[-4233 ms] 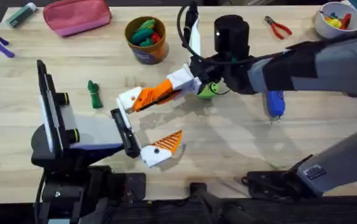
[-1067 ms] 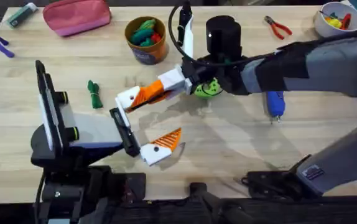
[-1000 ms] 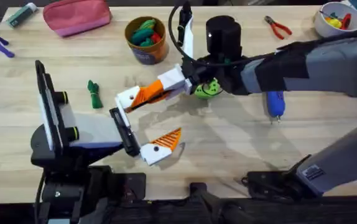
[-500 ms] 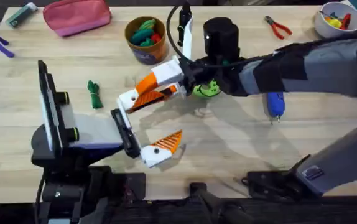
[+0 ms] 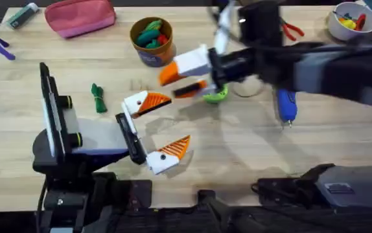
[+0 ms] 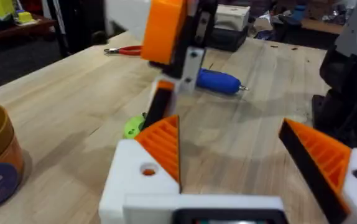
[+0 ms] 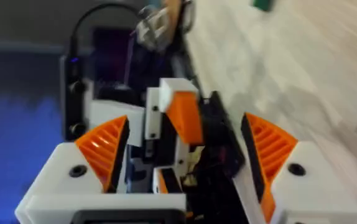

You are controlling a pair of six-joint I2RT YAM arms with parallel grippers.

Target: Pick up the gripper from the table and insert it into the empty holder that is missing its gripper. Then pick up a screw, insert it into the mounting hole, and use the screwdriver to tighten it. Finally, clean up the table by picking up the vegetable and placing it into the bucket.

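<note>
The orange gripper (image 5: 155, 100) sits in the holder (image 5: 136, 103), the far white finger block of my left gripper (image 5: 173, 123), which stands open. In the left wrist view that block (image 6: 138, 180) shows a ribbed orange face and a round hole. My right gripper (image 5: 173, 83) hovers just beyond it, open, holding nothing, and is apart from the holder. The blue screwdriver (image 5: 286, 107) lies at the right. The dark green vegetable (image 5: 97, 98) lies left of the holder. The brown bucket (image 5: 152, 40) stands at the back. The screw is out of view.
A bright green disc (image 5: 215, 96) lies under the right arm. Red pliers (image 5: 291, 29) and a white bowl (image 5: 349, 21) are at the back right. A pink pouch (image 5: 80, 16) sits at the back left, and a black stand (image 5: 53, 116) at the left.
My right gripper has let go of the orange gripper and drawn back up and to the right. The orange gripper stays on the left gripper's far block. The left arm holds still.
</note>
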